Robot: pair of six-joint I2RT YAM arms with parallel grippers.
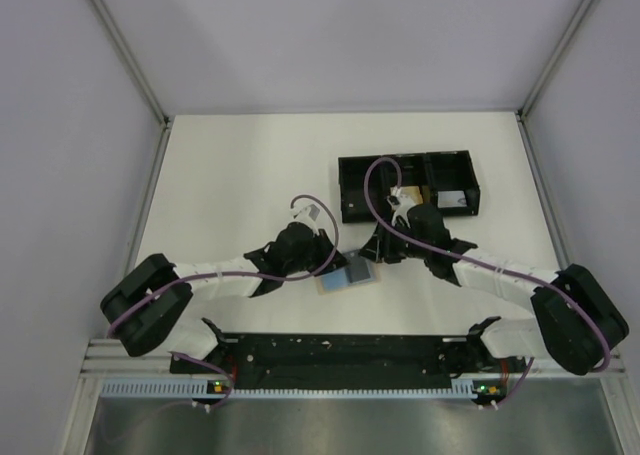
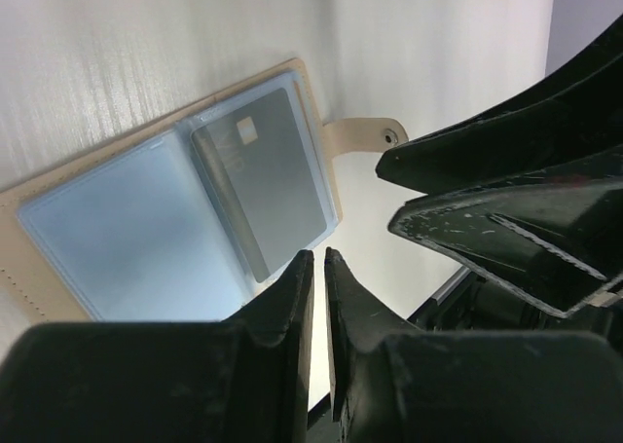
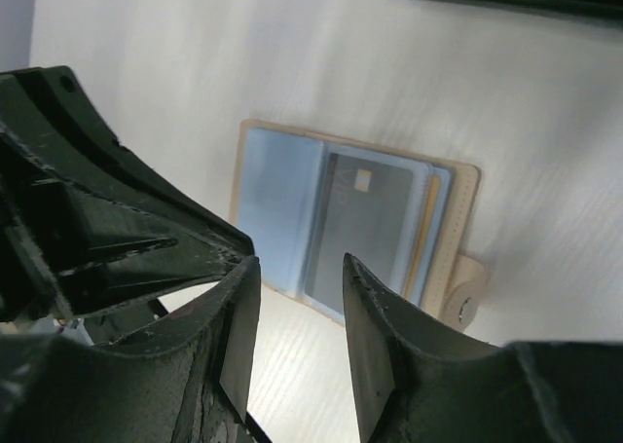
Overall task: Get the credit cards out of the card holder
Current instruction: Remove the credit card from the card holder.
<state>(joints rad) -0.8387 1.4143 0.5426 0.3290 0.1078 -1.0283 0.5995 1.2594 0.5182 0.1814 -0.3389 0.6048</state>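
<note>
Beyond card holder (image 1: 350, 274), black tray (image 1: 400, 159)

The tan card holder (image 2: 146, 229) has pale blue panels, its credit card (image 2: 265, 175) grey, the tray (image 1: 350, 190) black.

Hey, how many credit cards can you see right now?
2: one grey card in the strap-side sleeve of the open card holder; one pale card, it seems, in the right compartment of the black tray. Others may be hidden behind the first.
</note>
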